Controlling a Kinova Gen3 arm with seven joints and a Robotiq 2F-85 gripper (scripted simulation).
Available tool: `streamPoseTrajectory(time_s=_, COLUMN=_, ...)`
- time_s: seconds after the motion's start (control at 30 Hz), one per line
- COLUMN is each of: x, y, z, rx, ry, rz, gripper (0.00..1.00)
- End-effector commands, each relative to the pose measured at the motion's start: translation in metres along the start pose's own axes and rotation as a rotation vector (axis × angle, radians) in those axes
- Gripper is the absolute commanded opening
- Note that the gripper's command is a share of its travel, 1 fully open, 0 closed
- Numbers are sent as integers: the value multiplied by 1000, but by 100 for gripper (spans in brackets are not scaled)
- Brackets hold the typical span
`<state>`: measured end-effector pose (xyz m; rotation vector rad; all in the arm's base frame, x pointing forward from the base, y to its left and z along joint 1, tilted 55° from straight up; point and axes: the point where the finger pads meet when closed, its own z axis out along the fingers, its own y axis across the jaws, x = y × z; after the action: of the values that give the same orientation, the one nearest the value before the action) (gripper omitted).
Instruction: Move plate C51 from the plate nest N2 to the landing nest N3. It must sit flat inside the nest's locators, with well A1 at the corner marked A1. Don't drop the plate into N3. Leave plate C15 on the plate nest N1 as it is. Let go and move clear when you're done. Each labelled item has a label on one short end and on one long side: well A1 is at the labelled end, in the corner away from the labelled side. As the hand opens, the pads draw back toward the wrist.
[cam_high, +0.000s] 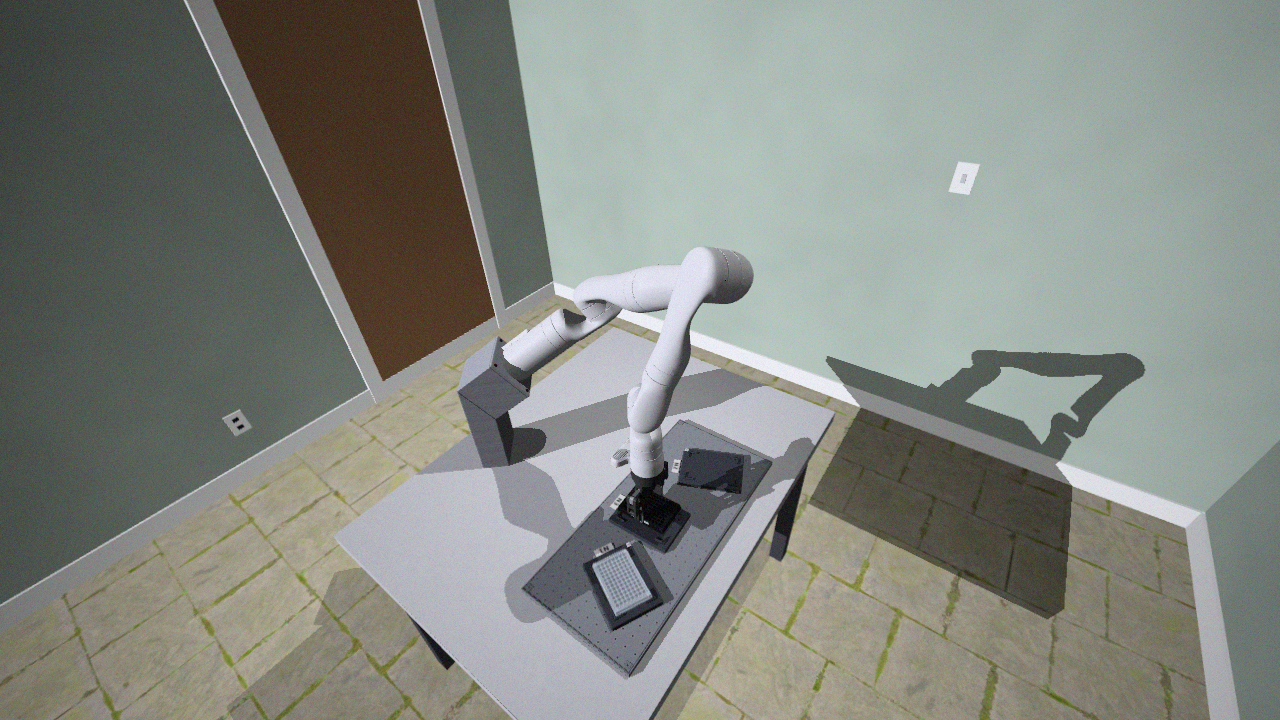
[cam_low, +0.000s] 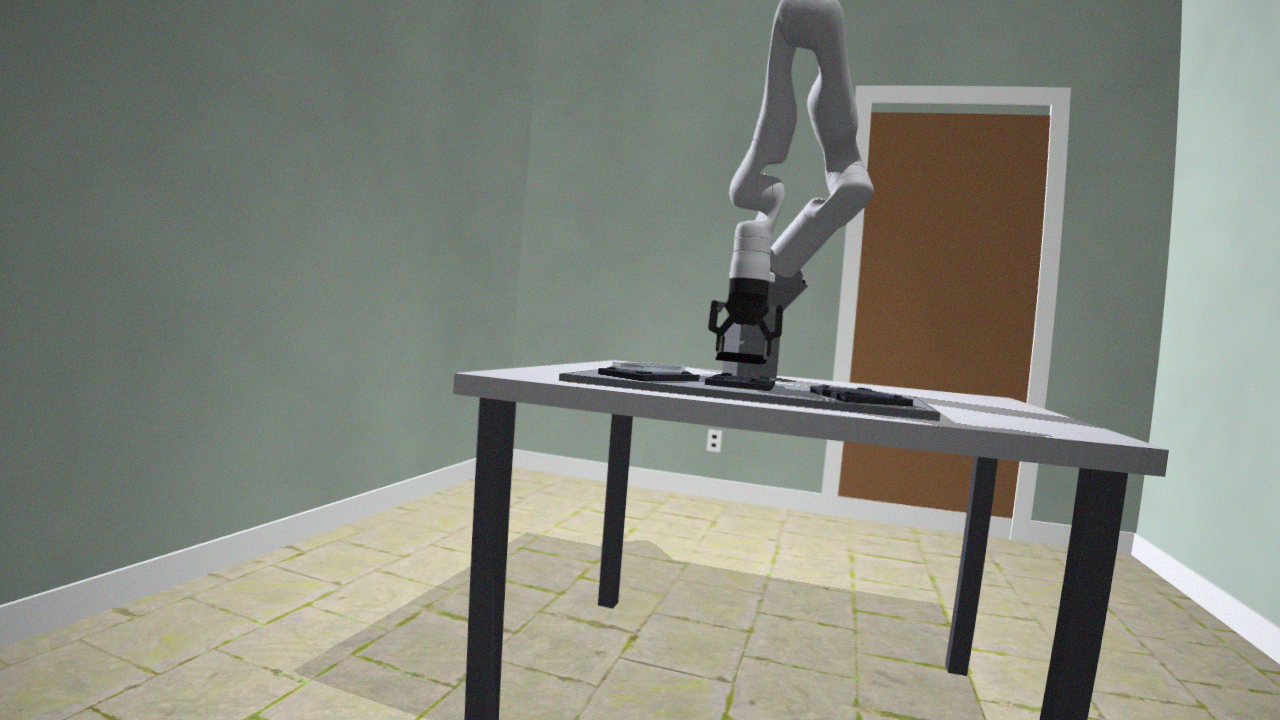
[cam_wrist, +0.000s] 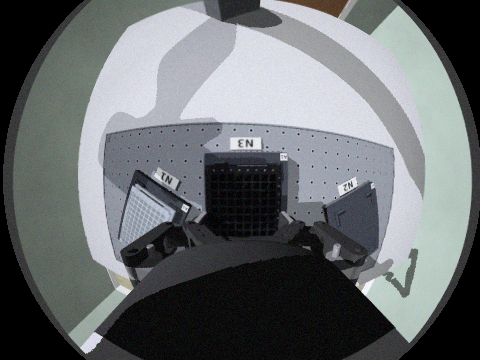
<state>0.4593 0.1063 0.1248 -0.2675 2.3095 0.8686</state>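
Observation:
My gripper (cam_high: 644, 506) (cam_low: 744, 351) (cam_wrist: 243, 220) is shut on plate C51 (cam_high: 666, 516) (cam_low: 742, 358) (cam_wrist: 244, 196), a black well plate. It holds the plate level, a little above the middle nest N3 (cam_high: 658, 543) (cam_low: 739, 382), whose label (cam_wrist: 246, 143) shows beyond the plate in the wrist view. Plate C15 (cam_high: 620, 577) (cam_low: 648, 366) (cam_wrist: 142, 214), white-welled, lies on nest N1 at one end of the board. Nest N2 (cam_high: 713, 469) (cam_low: 861, 391) (cam_wrist: 354, 214) at the other end is bare.
All three nests stand on a grey perforated board (cam_high: 626, 640) (cam_low: 581, 377) on the grey table (cam_high: 447, 537) (cam_low: 984, 429). The arm's grey pedestal (cam_high: 487, 402) stands at the middle of the table's back long edge. The table edge runs close along the board's outer long side.

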Motion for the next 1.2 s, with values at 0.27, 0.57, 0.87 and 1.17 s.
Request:
streamPoseTrajectory(time_s=0.27, x=2, y=4, z=6, rx=-7, ry=6, rz=-3, gripper=0)
streamPoseTrajectory(time_s=0.57, x=2, y=4, z=6, rx=-7, ry=6, rz=-3, gripper=0)
streamPoseTrajectory(time_s=0.87, x=2, y=3, z=11, rx=-7, ry=6, rz=-3, gripper=0)
streamPoseTrajectory(time_s=1.17, x=2, y=5, z=23, rx=-7, ry=6, rz=-3, gripper=0)
